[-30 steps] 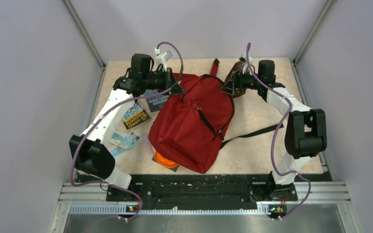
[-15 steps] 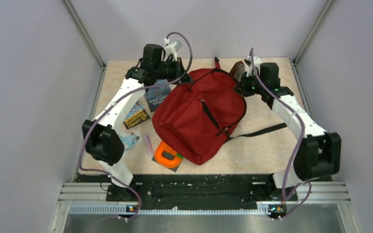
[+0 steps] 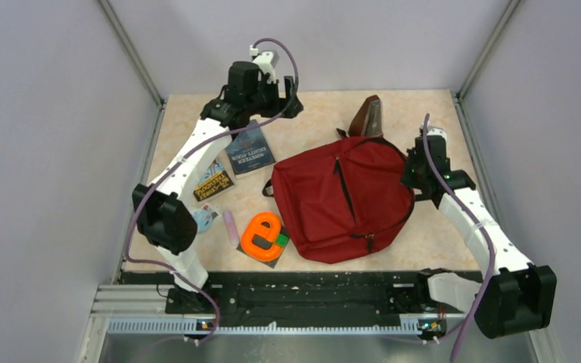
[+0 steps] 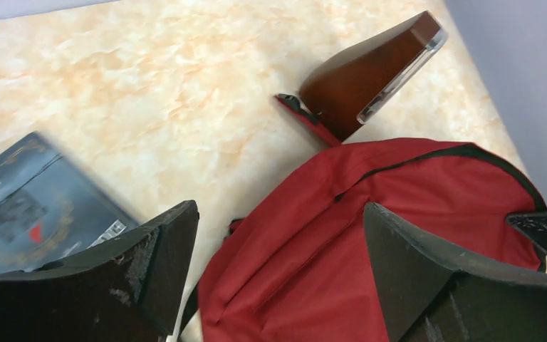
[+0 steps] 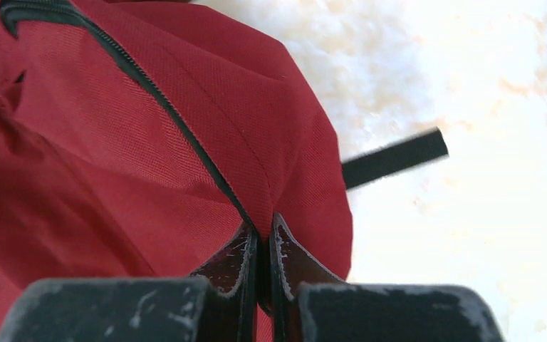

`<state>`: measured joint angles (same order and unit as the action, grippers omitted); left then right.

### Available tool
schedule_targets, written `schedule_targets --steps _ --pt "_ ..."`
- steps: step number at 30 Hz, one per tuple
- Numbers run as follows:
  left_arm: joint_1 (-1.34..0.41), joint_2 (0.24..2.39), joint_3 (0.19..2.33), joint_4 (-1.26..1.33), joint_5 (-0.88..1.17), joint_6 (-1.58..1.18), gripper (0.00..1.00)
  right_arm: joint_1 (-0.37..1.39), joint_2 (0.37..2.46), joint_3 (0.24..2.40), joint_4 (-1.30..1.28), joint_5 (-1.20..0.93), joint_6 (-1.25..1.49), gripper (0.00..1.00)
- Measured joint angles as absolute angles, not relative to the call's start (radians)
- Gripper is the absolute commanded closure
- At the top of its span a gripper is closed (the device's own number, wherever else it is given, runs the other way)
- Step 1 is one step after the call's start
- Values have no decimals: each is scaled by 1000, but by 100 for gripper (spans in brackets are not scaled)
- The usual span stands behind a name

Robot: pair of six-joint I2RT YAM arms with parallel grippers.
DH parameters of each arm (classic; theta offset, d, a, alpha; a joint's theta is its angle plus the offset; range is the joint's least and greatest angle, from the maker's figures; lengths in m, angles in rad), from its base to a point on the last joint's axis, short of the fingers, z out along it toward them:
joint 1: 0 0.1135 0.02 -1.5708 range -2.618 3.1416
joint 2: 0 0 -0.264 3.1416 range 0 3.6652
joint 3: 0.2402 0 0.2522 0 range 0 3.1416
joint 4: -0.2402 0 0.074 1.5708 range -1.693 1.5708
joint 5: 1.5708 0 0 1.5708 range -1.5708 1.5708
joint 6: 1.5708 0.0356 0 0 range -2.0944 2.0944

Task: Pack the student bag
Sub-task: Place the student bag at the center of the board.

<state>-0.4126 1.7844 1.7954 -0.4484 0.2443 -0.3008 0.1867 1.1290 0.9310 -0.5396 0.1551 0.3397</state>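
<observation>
The student bag (image 3: 340, 200) is a dark red backpack lying flat, right of the table's middle, its black zippers closed. My right gripper (image 3: 411, 172) is at the bag's right edge. In the right wrist view that gripper (image 5: 263, 228) is shut on a fold of red fabric of the bag (image 5: 114, 142) beside the zipper. My left gripper (image 3: 293, 104) hovers at the far side, apart from the bag. Its jaws stand wide open with nothing between them (image 4: 281, 235), and the bag (image 4: 413, 235) lies nearer the front than they do.
A brown metronome (image 3: 368, 117) stands just behind the bag, also in the left wrist view (image 4: 367, 71). Two books (image 3: 248, 149) (image 3: 212, 180) lie at the left. An orange e-shaped item (image 3: 261, 234) and a pink tube (image 3: 230, 225) lie left of the bag. A black strap (image 5: 395, 157) trails to the right.
My right gripper shut on the bag and dragged it rightward and nearer. My left gripper let go and opened. The orange item is now fully uncovered.
</observation>
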Motion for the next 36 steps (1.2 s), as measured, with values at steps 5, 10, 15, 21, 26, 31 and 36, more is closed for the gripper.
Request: schedule_targets --steps 5,10,15,21,26,31,36 --pt "-397 1640 1654 -453 183 -303 9 187 1123 889 -569 251 414 100" --pt "-384 1484 1389 -443 192 -400 12 187 1140 889 -570 321 467 100" --pt "-381 1448 1145 -403 242 -509 12 187 1174 889 -570 352 504 100" --pt "-381 1461 1060 -389 305 -562 14 187 1187 889 -568 356 529 100" --pt "-382 1547 1060 -378 356 -562 15 187 1190 889 -564 354 541 100" --pt "-389 1628 1060 -376 394 -545 23 187 1190 889 -540 323 545 100" --pt "-397 1671 1060 -358 440 -529 71 187 1190 889 -498 282 544 100"
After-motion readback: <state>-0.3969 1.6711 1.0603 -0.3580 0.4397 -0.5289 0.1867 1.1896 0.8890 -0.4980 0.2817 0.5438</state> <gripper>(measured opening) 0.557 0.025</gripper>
